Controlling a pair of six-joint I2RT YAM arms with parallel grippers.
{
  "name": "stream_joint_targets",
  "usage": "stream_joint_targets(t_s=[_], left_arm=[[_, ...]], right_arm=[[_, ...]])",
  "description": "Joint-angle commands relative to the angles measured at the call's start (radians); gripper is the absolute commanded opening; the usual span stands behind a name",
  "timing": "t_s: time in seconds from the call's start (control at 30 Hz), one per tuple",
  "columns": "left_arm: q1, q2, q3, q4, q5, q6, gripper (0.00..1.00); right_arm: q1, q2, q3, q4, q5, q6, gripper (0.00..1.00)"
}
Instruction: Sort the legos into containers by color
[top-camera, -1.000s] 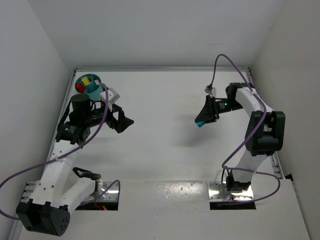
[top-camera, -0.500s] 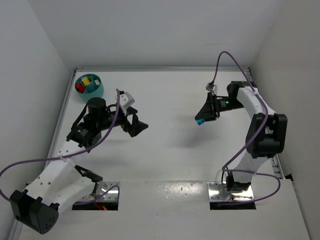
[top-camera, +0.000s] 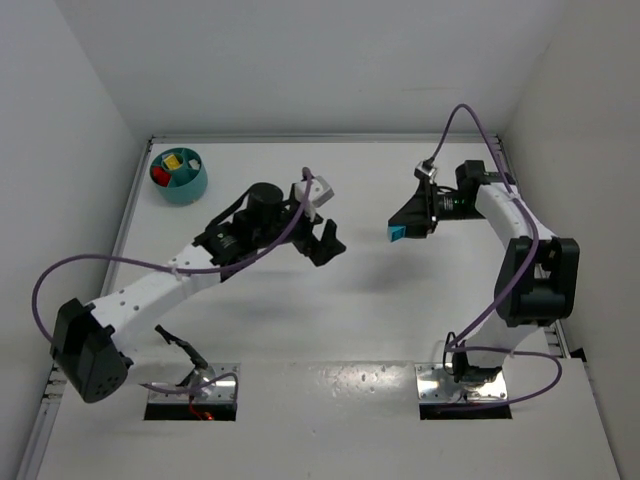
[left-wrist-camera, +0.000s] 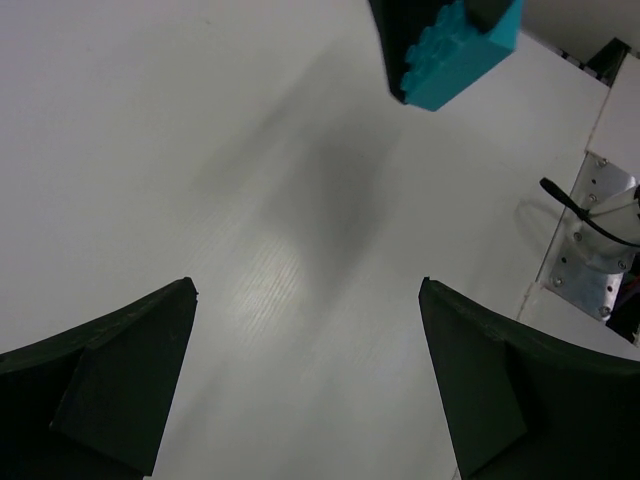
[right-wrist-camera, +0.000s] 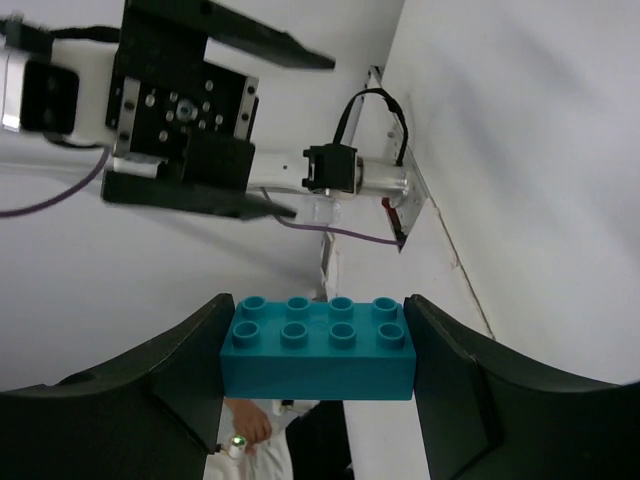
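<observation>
My right gripper (top-camera: 402, 230) is shut on a cyan lego brick (right-wrist-camera: 318, 346) and holds it in the air above the table's middle right; the brick also shows in the top view (top-camera: 397, 234) and at the top of the left wrist view (left-wrist-camera: 455, 55). My left gripper (top-camera: 325, 243) is open and empty, reaching toward the table's middle, a short way left of the brick. The teal bowl (top-camera: 181, 175) stands at the far left corner with a red lego (top-camera: 160, 177) and a yellow lego (top-camera: 173, 160) in its compartments.
White walls enclose the table on the left, back and right. Purple cables loop off both arms. Metal base plates (top-camera: 462, 383) sit at the near edge.
My left arm has swung from beside the bowl to the right toward the table's middle, gripper open. My right gripper has shifted slightly with the cyan brick still held.
</observation>
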Motion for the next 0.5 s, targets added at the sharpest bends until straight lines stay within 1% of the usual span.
stream_joint_targets(t_s=[0.0,0.1,0.3,0.47], left_arm=[[-0.083,0.055,0.115,0.06,-0.045,0.031,1.0],[-0.118,0.12,0.172,0.086,-0.045,0.031,1.0],[-0.197,0.227,0.237,0.096,-0.082,0.052,1.0],[-0.22,0.299,0.298,0.116,-0.1,0.052,1.0]], right_arm=[[0.007,0.02,-0.003,0.084,-0.107,0.072,0.23],[0.007,0.07,0.006,0.073,-0.152,0.058,0.23],[0.027,0.092,0.006,0.073,-0.187,0.058,0.23],[0.047,0.101,0.018,0.063,-0.187,0.047,0.23]])
